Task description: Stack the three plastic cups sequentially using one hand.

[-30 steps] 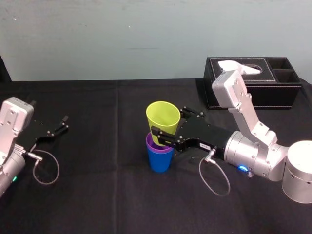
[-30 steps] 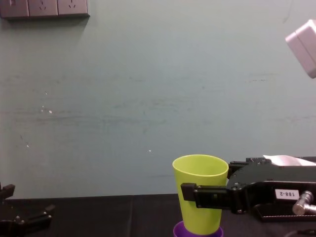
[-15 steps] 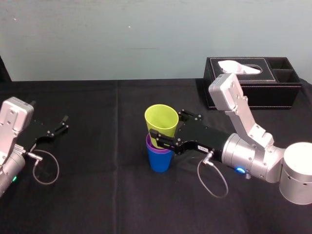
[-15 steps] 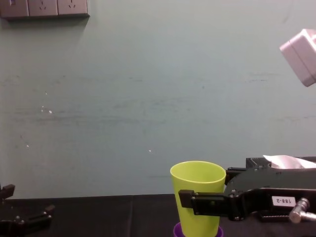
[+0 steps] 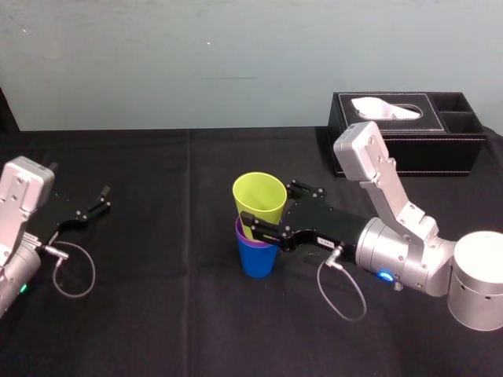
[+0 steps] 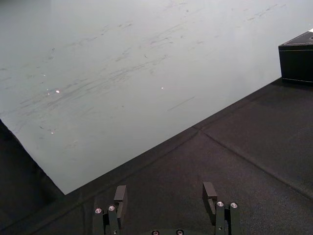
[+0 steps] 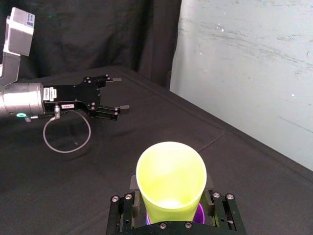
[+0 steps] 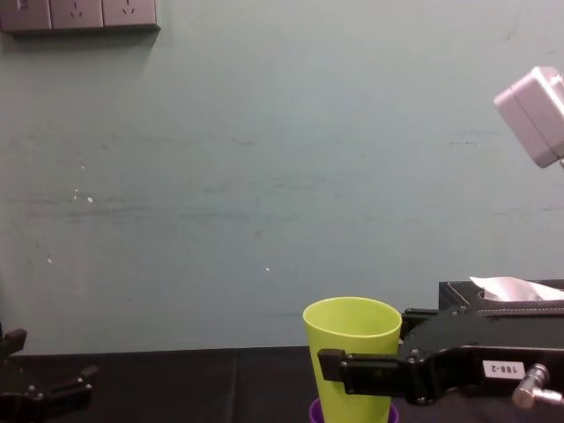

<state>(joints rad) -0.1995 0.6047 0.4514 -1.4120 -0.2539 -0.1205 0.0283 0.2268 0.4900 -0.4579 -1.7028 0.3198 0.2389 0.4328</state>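
The yellow-green cup [image 5: 259, 203] is clamped by the right gripper [image 5: 267, 209] near the centre of the head view. It's held about upright, base already dipped into the purple cup [image 5: 253, 239], which is nested in the blue cup [image 5: 258, 261] on the black table [image 5: 173, 314]. The stack is straight below the held cup, axes pretty much lined up, so probably only a short push down and a release are needed. The left gripper [image 5: 100, 199] is parked at the left edge, jaws apart, empty.
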